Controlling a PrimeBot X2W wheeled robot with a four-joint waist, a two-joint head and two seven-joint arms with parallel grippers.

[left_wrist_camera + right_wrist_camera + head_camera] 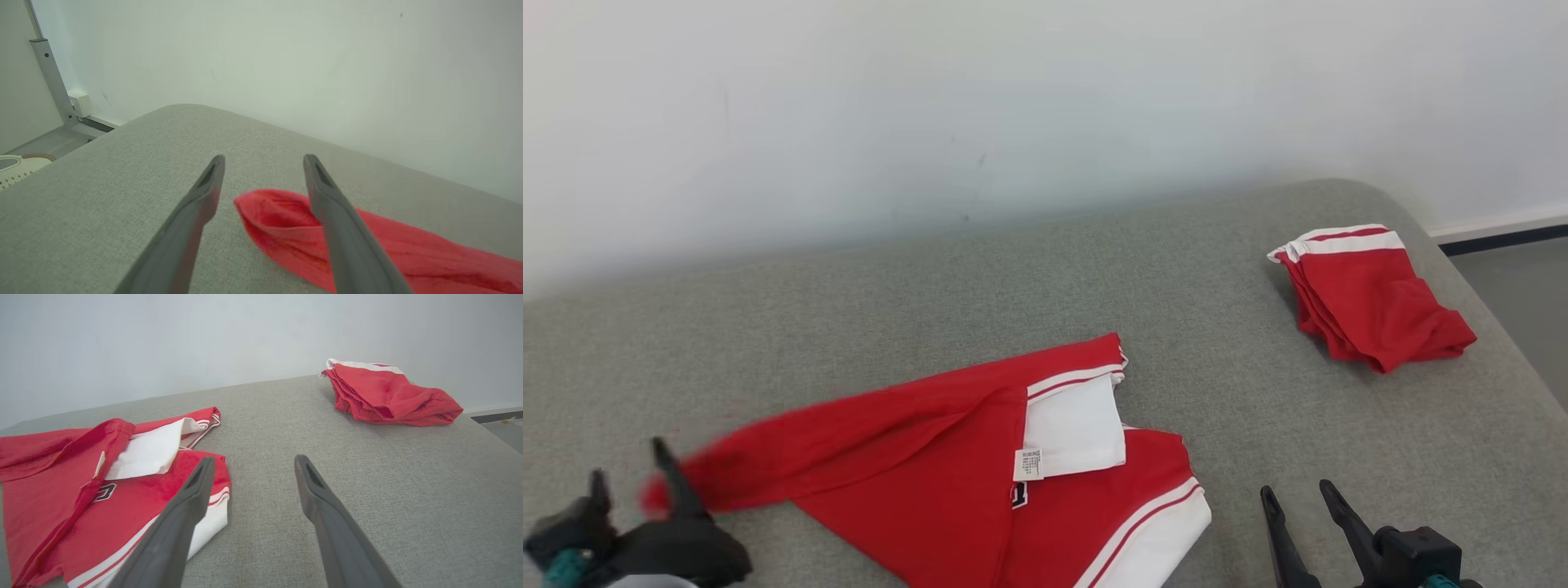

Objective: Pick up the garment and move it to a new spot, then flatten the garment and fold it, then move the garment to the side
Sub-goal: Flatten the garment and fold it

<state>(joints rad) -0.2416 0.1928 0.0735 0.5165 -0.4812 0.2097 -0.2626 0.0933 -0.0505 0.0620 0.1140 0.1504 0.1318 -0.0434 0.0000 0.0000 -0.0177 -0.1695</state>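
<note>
Near left, the left gripper (627, 469) is held apart, nothing clamped, at the tip of the rumpled red-and-white jersey garment (915, 465) (laid centrally on the grey cushion (1176, 269), seemingly for flattening); the right gripper (1297, 492) is likewise parted, near right.

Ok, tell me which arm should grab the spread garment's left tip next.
Left, probably. The left gripper is open, with the garment and its red tip lying right at its fingers. The right gripper, also open, sits over bare cushion beside the garment's opposite, white-trimmed edge.
</note>
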